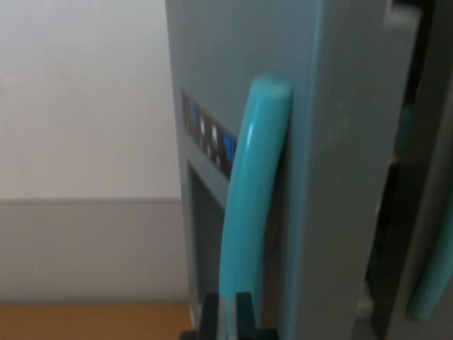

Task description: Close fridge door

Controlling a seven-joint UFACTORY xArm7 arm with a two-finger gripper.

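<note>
A grey fridge door [340, 163] fills the middle of the wrist view, seen nearly edge-on. A curved teal handle [251, 198] runs down its front. My gripper [227, 315] is at the bottom edge, its two black fingers [210, 313] close together in front of the handle's lower end, not gripping it. A dark gap [393, 234] separates the door's edge from the fridge body at the wrist view's right, so the door stands ajar. A small panel with blue lights [209, 134] sits on the door face to the left of the handle.
A second teal handle [433, 280] shows on the grey part at the far right. A pale wall [85, 106] lies behind on the left, above a grey band [92, 248] and an orange-brown surface [92, 322].
</note>
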